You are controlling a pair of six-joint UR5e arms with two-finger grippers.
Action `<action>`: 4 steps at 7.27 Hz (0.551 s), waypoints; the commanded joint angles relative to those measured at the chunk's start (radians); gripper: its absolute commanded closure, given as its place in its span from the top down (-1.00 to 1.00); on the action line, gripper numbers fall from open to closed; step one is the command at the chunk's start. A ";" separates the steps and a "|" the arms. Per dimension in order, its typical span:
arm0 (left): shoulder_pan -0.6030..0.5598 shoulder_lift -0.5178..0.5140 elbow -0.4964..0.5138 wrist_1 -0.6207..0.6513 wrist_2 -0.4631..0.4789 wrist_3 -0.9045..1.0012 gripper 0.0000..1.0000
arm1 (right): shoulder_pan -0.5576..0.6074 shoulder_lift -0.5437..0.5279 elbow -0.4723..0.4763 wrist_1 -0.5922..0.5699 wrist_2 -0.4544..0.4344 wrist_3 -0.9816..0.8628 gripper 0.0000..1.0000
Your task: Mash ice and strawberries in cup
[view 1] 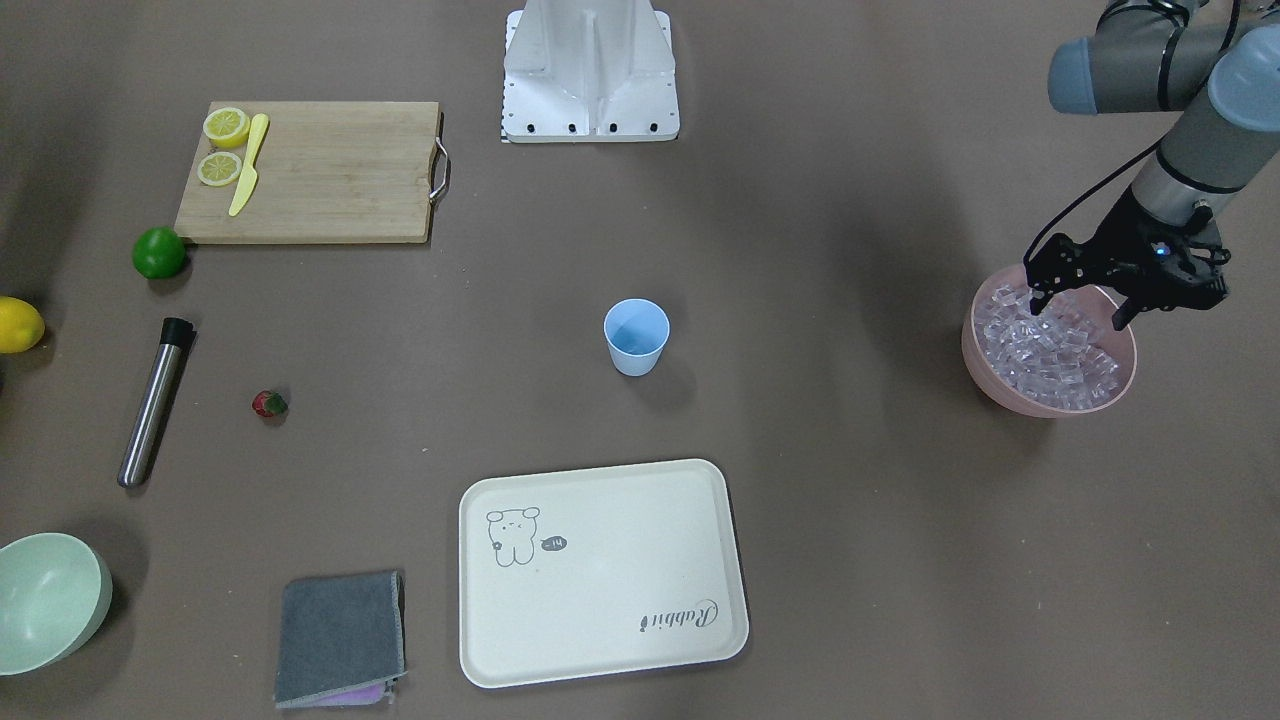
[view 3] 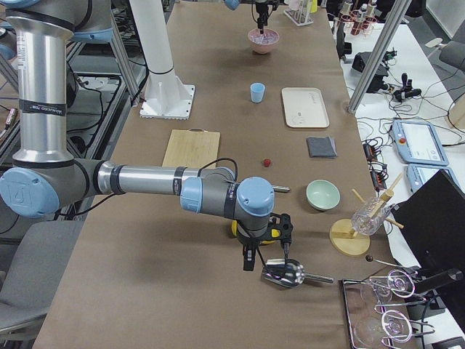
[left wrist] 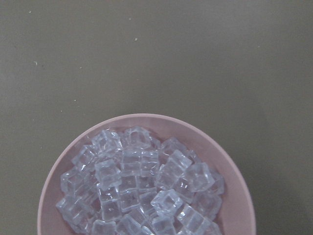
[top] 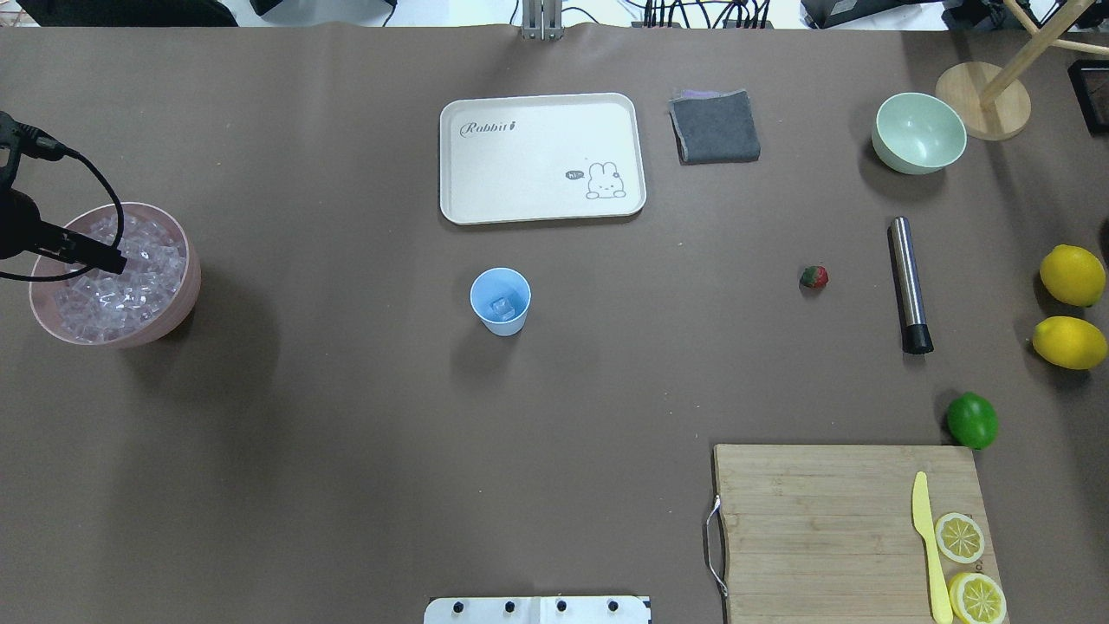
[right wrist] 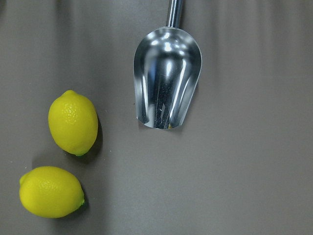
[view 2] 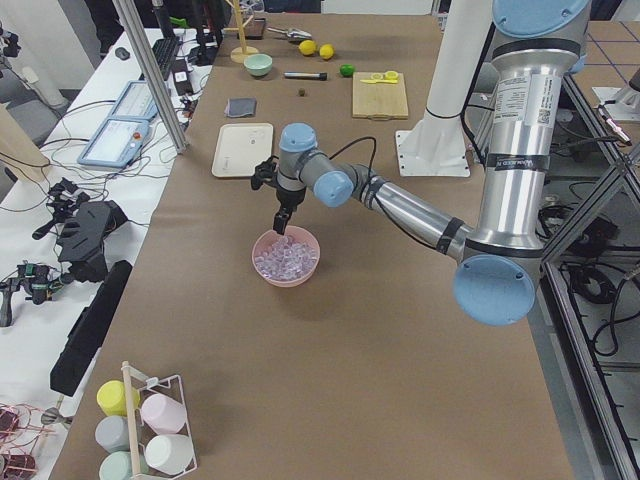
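Observation:
The light-blue cup (view 1: 636, 335) stands upright mid-table; the overhead view shows one ice cube (top: 501, 306) inside the cup (top: 500, 301). A pink bowl (view 1: 1000, 385) heaped with ice cubes (view 1: 1050, 355) sits at the table's left end. My left gripper (view 1: 1078, 310) is open, its fingertips above the ice in the bowl. The left wrist view shows the ice (left wrist: 142, 186) but no fingers. The strawberry (view 1: 268, 404) lies alone on the table, also seen from overhead (top: 813, 276). My right gripper (view 3: 254, 262) hovers off the table's right end; it is open.
A cream tray (top: 541, 104), grey cloth (top: 715, 126), green bowl (top: 918, 132), steel muddler (top: 908, 282), lime (top: 971, 420), two lemons (top: 1072, 275) and a cutting board (top: 814, 520) with knife and lemon slices lie about. A metal scoop (right wrist: 167, 78) lies under the right wrist.

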 commanded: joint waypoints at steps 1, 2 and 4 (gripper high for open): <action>0.003 0.004 0.034 -0.048 0.009 -0.018 0.93 | 0.000 0.000 0.000 0.000 -0.003 0.000 1.00; 0.008 0.004 0.030 -0.045 0.006 -0.049 0.93 | 0.000 0.000 0.000 0.000 -0.003 0.000 1.00; 0.035 0.027 0.013 -0.048 0.004 -0.194 0.93 | 0.000 0.000 0.003 0.000 -0.007 -0.002 1.00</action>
